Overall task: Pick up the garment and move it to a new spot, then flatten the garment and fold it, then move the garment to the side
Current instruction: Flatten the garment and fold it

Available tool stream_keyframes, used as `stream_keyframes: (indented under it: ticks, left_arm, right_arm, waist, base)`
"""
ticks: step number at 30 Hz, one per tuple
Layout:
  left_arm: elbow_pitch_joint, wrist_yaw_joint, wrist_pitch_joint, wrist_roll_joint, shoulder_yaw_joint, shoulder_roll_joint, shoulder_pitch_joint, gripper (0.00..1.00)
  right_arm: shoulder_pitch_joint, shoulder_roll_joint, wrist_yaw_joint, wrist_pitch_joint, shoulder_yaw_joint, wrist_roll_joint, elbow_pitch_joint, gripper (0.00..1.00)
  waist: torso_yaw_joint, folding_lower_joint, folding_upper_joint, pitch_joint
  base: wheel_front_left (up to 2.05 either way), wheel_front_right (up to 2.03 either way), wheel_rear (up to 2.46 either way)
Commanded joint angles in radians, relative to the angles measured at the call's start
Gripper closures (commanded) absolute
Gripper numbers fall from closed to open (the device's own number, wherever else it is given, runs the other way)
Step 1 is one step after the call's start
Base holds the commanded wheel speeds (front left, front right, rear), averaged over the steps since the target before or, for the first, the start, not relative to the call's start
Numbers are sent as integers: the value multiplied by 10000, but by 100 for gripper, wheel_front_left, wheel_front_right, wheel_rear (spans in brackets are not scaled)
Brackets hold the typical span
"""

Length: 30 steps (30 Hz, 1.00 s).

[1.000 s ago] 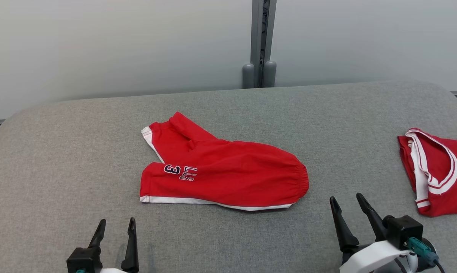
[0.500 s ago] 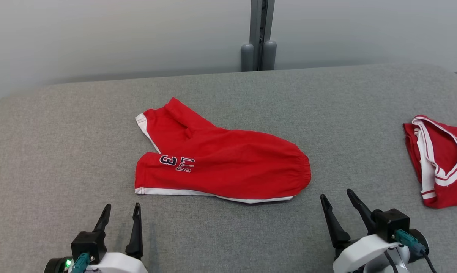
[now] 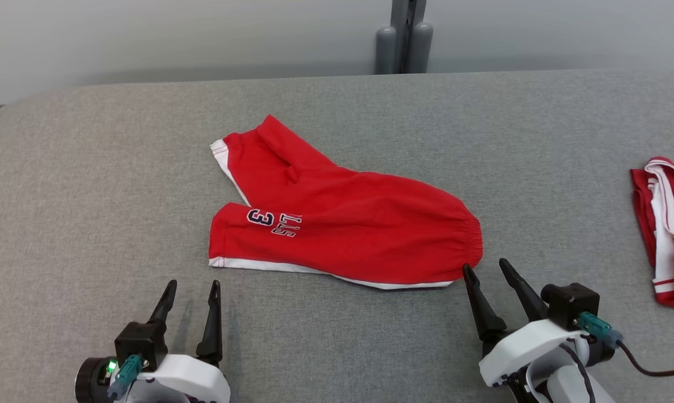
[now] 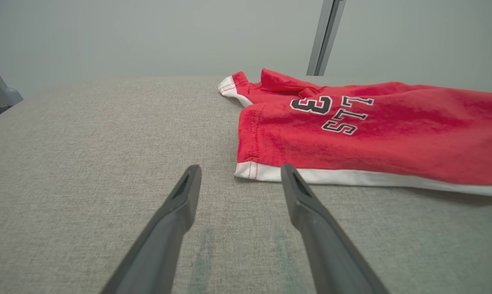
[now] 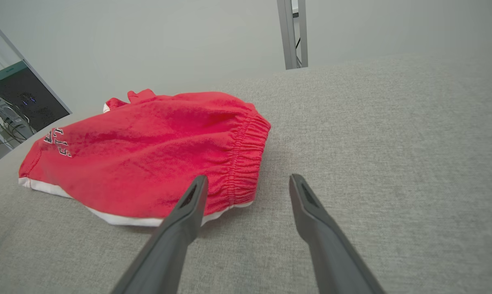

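One pair of red shorts (image 3: 342, 224) lies at the middle of the grey padded surface (image 3: 90, 168), with the waistband toward 3 o'clock and the leg hems toward 9. The left jaws stand apart at 7 o'clock, near the white-trimmed hem, holding nothing. The right jaws, also apart and empty, sit at 5 o'clock, one tip just beside the waistband. A second red-and-white garment (image 3: 664, 235) lies at the 3 o'clock edge.
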Motion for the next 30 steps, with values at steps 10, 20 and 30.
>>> stream_keyframes:
  ticks: [10, 20, 30]
  left_arm:
    - [-181, -73, -13, 93, 100, 37, -188, 0]
    - [-183, -102, -15, 12, -92, 40, -266, 0]
    - [-8, -8, -13, -83, -389, 35, -303, 0]
  right_arm:
    - [-648, -64, 1, -45, 360, 532, 596, 80]
    - [-1195, -61, 1, -43, -138, 222, 296, 100]
    - [-2392, -68, 1, -43, -891, -954, 2174, 3]
  waist:
    - [386, 1, 0, 279]
    - [746, 1, 0, 332]
    - [1164, 1, 0, 322]
  base:
    - [0, 0, 0]
    - [0, 0, 0]
    - [0, 0, 0]
